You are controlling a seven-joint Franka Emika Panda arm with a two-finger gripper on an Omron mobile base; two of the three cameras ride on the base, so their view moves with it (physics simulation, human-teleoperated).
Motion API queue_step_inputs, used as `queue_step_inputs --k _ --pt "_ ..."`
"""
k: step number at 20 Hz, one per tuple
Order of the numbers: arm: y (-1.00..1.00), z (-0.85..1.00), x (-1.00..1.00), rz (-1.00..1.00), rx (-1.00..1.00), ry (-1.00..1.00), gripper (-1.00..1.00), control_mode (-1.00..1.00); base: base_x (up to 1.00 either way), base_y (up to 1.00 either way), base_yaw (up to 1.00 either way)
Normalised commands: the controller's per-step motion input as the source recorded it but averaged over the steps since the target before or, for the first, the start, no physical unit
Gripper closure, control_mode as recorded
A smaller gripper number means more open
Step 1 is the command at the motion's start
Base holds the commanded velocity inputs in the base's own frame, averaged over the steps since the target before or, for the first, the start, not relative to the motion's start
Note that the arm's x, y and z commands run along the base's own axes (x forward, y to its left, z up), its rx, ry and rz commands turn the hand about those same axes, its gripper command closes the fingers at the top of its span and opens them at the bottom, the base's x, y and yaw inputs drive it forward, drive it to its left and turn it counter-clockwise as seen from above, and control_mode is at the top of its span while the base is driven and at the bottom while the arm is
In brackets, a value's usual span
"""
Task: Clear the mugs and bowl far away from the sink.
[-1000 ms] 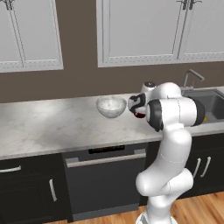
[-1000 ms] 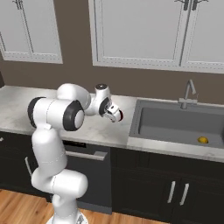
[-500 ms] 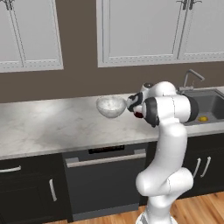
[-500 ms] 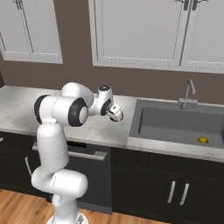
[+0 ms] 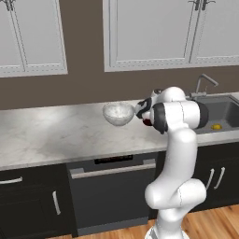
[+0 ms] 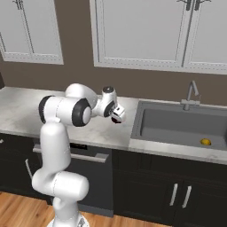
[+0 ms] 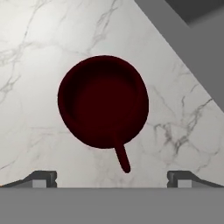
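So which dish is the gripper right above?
The dark red mug. The open gripper looks straight down into it, near the sink. The marbled bowl sits farther along the counter.

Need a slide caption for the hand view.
Open gripper hovers over the upright dark red mug on the marble counter.

A dark red mug [image 7: 103,100] stands upright on the white marbled counter [image 7: 35,52], seen from straight above, its inside as dark as its wall. Its thin handle points toward five o'clock. The gripper [image 7: 112,177] hangs over it, two dark fingertips [image 7: 43,177] spread wide at seven and five o'clock, clear of the mug. At one o'clock a grey band crosses the corner, probably the sink's rim [image 7: 188,52].
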Motion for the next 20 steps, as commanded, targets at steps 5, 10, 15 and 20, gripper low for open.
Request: queue_step_inputs --k 5,10,15,20 --pt "-0.08 -0.12 0.14 0.00 0.00 -0.03 -1.00 -1.00 0.00 0.00 0.00" --pt "-0.17 -0.09 0.09 0.00 0.00 -0.05 -1.00 -1.00 0.00 0.00 0.00" --pt "-0.14 -0.18 0.12 0.00 0.00 -0.03 -1.00 -1.00 0.00 0.00 0.00" --pt "-0.01 -0.19 0.11 0.00 0.00 -0.04 -1.00 -1.00 0.00 0.00 0.00"
